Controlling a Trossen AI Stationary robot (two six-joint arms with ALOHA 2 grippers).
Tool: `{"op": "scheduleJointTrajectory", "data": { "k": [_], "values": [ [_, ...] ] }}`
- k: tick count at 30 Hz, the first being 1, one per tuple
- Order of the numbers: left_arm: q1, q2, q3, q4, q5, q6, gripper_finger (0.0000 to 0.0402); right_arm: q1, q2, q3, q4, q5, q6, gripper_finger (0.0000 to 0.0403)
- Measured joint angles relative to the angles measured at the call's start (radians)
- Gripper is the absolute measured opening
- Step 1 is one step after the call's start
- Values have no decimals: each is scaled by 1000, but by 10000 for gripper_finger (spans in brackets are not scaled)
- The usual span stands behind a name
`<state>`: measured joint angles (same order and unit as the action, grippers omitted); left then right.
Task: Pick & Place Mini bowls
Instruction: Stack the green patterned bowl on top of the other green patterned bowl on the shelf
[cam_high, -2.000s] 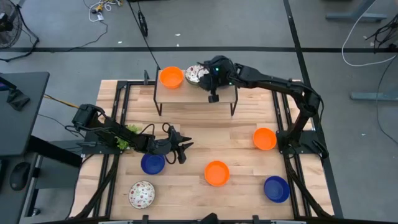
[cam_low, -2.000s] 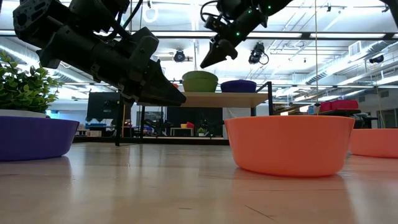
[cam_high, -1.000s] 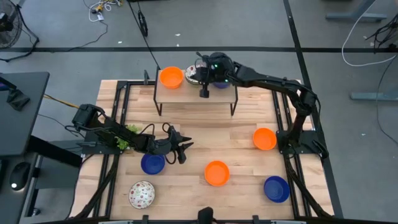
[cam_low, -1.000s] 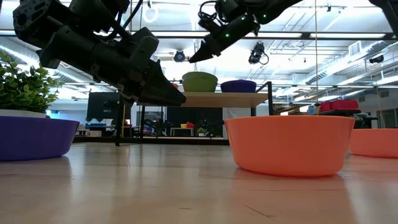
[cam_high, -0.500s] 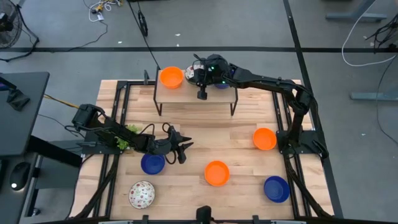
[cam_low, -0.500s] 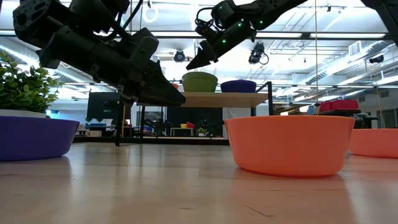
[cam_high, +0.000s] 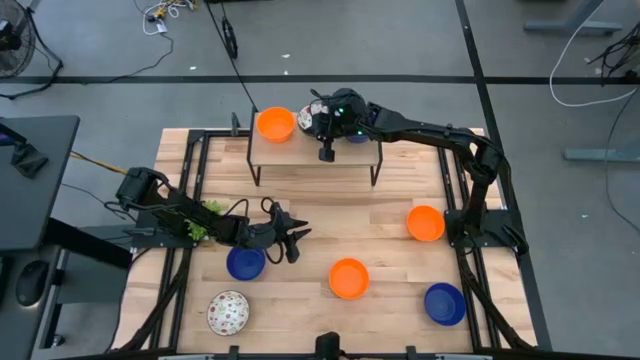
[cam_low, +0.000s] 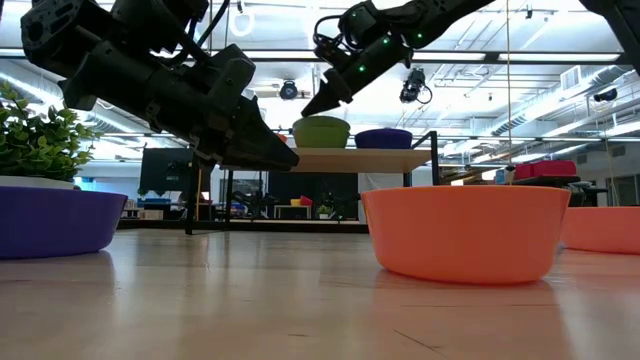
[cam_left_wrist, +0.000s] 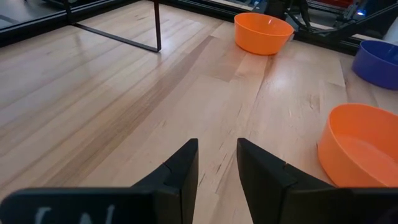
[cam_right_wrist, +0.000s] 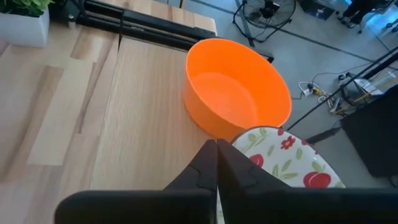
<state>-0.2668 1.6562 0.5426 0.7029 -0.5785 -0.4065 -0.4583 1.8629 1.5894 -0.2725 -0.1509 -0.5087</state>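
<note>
**Desk side:** Wood grain everywhere on my feed. What have you got up on the shelf (cam_high: 315, 150)?

**Me:** My right end effector (cam_high: 325, 153) is over the raised wooden shelf, fingers pressed together with nothing between them. Just beyond its tip sits a smooth orange bowl (cam_right_wrist: 239, 99), round and glossy, and touching that bowl is a white speckled bowl (cam_right_wrist: 289, 163) with red and green marks. From above, a blue bowl (cam_high: 354, 135) on the same shelf is mostly hidden under my right arm.

**Desk side:** And the left?

**Me:** My left end effector (cam_left_wrist: 216, 163) hangs low over the plank desk (cam_high: 380, 225), its two dark fingers a narrow gap apart, holding nothing. A blue bowl (cam_high: 245, 263) lies just beside it, and a second speckled bowl (cam_high: 228, 312) sits farther off toward the desk's near edge. Ahead of those fingers I see an orange bowl (cam_left_wrist: 359, 144) close by, another orange one (cam_left_wrist: 263, 33) farther on, and a blue one (cam_left_wrist: 377, 63) off to the side. The leafy green plant (cam_high: 205, 218) sits under the left arm.
</note>
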Motion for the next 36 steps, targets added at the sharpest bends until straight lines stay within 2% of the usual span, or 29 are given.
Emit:
{"op": "scheduleJointTrajectory", "data": {
  "k": [11,16,24,28,36],
  "values": [
    [0,0,0,0,0,0,114,0,-6,1,-4,0,-45,5],
    [0,0,0,0,0,0,114,10,-61,1,-2,33,-79,5],
    [-7,0,0,0,0,0,114,-24,-153,-13,-46,27,45,3],
    [-12,0,0,0,6,0,114,-53,-180,-118,25,27,83,2],
    [-12,0,0,0,7,-1,114,-135,-247,-403,387,23,194,2]
  ]
}}
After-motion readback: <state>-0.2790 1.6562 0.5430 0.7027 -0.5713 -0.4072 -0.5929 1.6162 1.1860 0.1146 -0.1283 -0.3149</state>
